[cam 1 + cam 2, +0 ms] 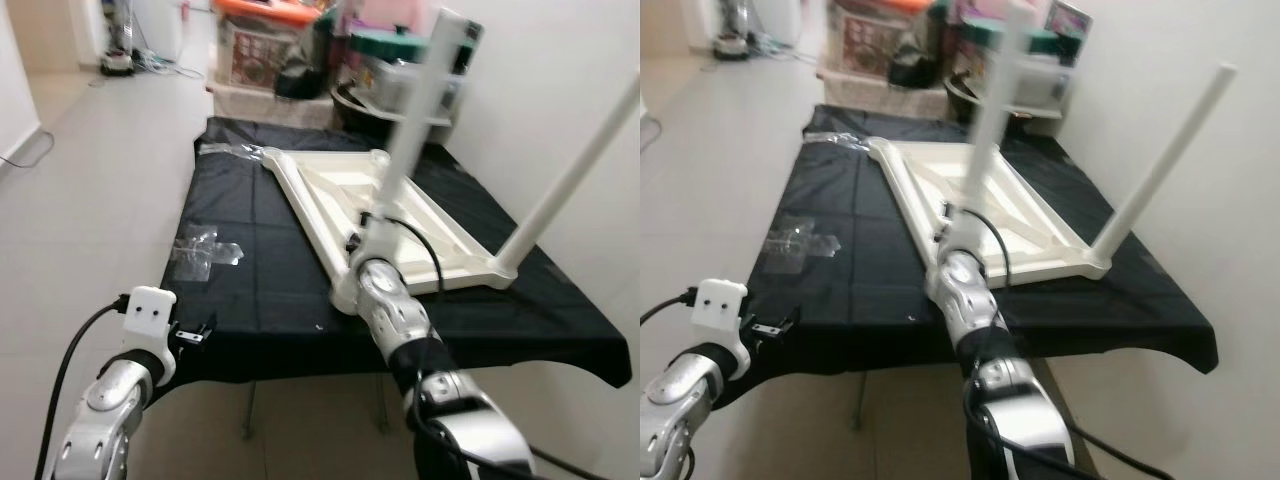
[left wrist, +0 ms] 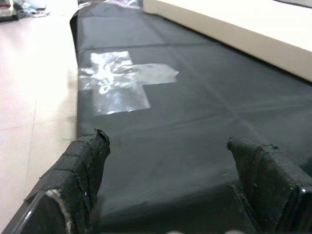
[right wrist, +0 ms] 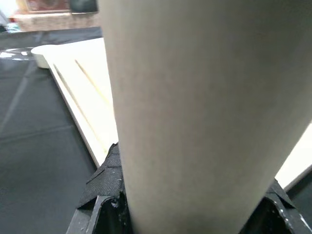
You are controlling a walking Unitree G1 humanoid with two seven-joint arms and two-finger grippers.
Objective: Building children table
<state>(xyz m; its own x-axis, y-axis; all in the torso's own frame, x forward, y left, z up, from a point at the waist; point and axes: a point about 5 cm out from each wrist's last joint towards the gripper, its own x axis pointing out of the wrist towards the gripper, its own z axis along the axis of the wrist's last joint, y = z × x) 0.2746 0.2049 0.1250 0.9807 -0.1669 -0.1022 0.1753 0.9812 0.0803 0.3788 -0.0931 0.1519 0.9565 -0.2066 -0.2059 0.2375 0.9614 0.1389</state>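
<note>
An upturned white children's tabletop (image 1: 980, 205) lay on a black cloth-covered table (image 1: 870, 280), one white leg (image 1: 1160, 160) fixed at its corner, while the robot's right arm (image 1: 970, 300) raised a blurred second leg (image 1: 990, 110) beside crumpled clear plastic wrap (image 1: 795, 240).

The left claw (image 2: 165, 180) hovers low with fingers spread apart. The right arm reaches forward, its right claw (image 3: 187, 209) clamped around a white leg (image 3: 204, 107).

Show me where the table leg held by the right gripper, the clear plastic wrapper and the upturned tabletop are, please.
table leg (image 1: 425, 95): left eye view, middle of shaft.
plastic wrapper (image 1: 203, 252): left eye view, its centre.
tabletop (image 1: 940, 170): right eye view, underside frame.
</note>
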